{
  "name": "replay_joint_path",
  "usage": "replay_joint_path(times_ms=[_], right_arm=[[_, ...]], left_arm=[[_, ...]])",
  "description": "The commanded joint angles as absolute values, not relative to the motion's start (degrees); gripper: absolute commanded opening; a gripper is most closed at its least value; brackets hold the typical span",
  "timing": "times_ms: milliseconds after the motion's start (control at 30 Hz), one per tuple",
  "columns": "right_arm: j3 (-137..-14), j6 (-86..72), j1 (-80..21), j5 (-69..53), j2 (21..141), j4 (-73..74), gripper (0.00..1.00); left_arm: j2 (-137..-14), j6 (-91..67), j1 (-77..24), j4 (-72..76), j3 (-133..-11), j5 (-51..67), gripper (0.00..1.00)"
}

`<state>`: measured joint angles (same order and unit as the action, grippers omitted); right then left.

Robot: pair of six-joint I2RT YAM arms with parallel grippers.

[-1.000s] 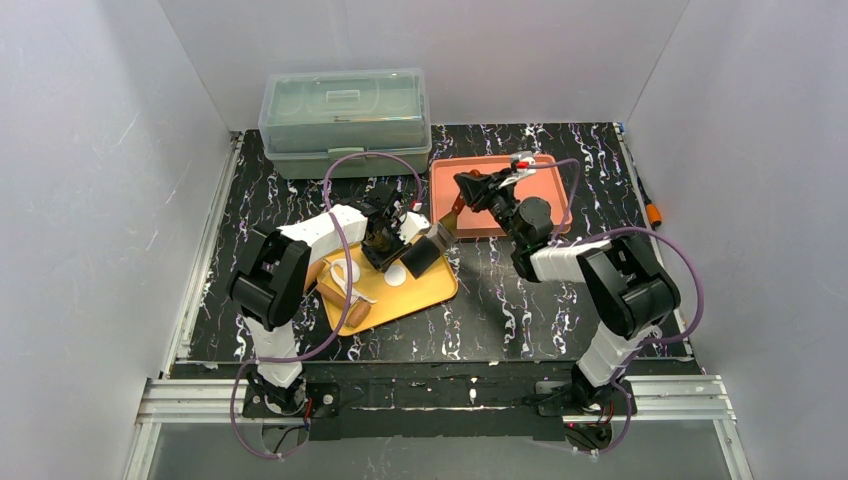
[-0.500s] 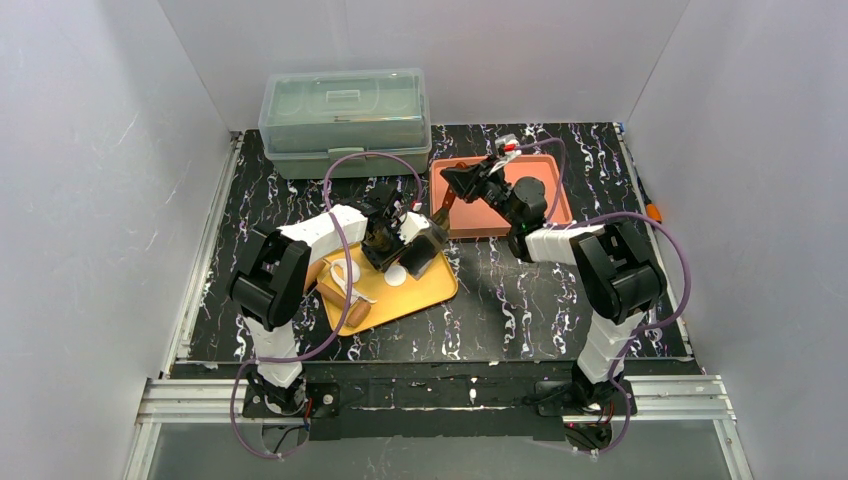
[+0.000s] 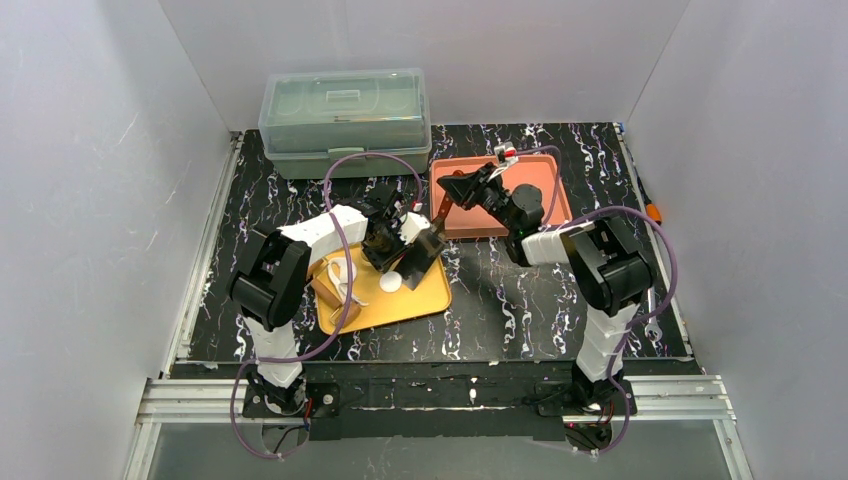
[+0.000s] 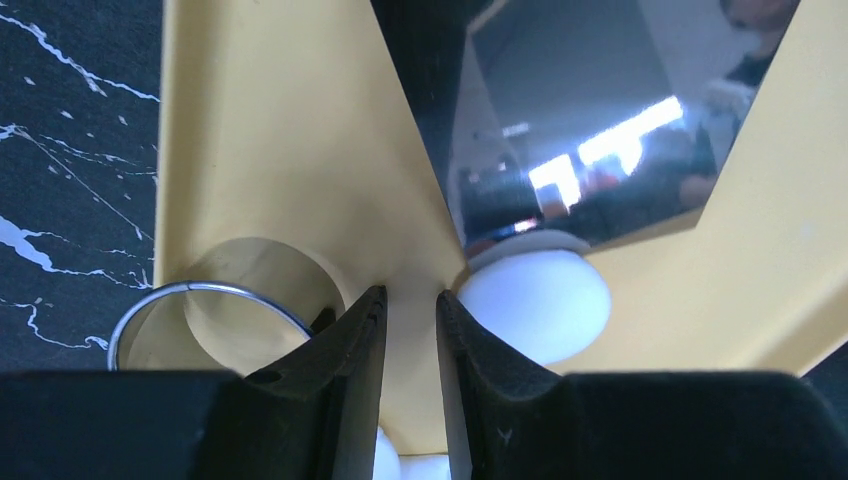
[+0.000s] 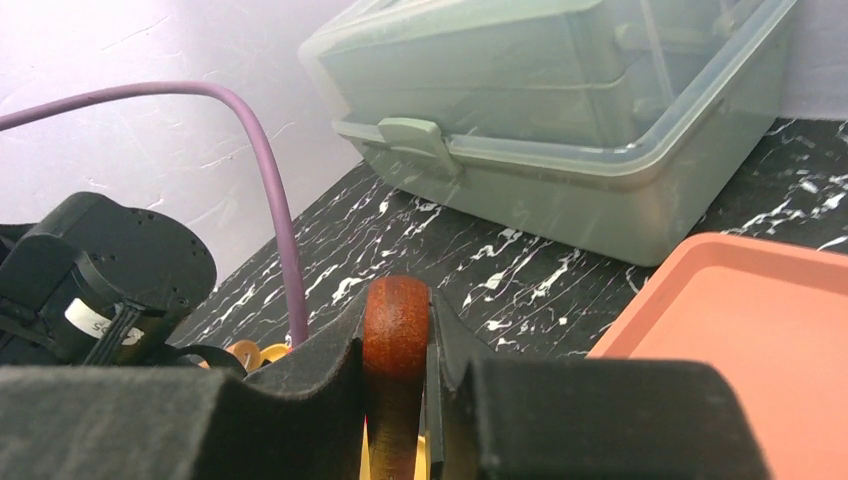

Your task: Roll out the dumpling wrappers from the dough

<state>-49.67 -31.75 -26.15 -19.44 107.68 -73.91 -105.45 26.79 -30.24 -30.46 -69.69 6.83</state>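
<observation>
The dough [image 4: 535, 300] — a rounded white lump — lay on the yellow tray [image 4: 270, 130] at the left of the surface [image 3: 500, 300], against a shiny blade [image 4: 600, 100]; the right hand [image 5: 397, 310] pinched a wooden handle [image 5: 396, 345], the left hand [image 4: 410, 298] hung nearly pressed together — whether gripping anything could not be told.

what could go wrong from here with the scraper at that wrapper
1. The right gripper clamps the scraper's handle, and its blade meets the wrapper's far edge. Pushing on might squash or fold it rather than lift it.
2. The tray may slide under that push. Whether the left gripper holds it is unclear.
3. The ring sits right beside the left fingers, so a small shift could knock it.
</observation>
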Motion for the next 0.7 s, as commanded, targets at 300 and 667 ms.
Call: replay_joint_path(times_ms=[300, 667], right_arm=[[-47.5, -26.9, -31.3, -21.1, 107.8, -72.1, 0.01], [-46.3, -25.0, -31.7, -16.7, 105.9, -70.2, 0.01]], left_arm=[[-100.7, 26.3, -29.9, -33.2, -68.1, 8.0, 0.24], [-88.9, 25.1, -26.5, -43.3, -72.3, 18.2, 0.41]])
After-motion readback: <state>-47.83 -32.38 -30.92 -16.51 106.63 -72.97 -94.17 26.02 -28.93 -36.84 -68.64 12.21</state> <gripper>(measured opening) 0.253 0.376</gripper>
